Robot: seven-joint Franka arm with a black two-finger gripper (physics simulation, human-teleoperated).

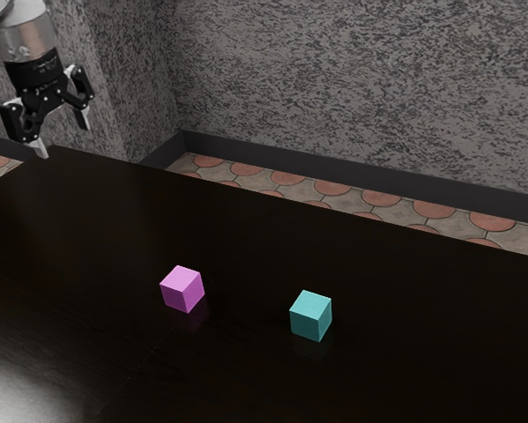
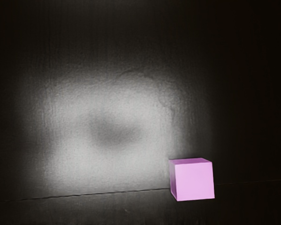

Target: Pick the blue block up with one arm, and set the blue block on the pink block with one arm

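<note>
Two cubes: pink block [image 1: 182, 288], blue block [image 1: 310, 315]. Blue block judged rigid, light; grip across opposite flat sides. Gripper [image 1: 59, 132] spread, empty, well away.

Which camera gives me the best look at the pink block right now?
The exterior view. The pink block shows three faces there, resting on the dark table, apart from the blue block to the exterior view's right. In the wrist view the pink block appears closer, mostly one face.
</note>
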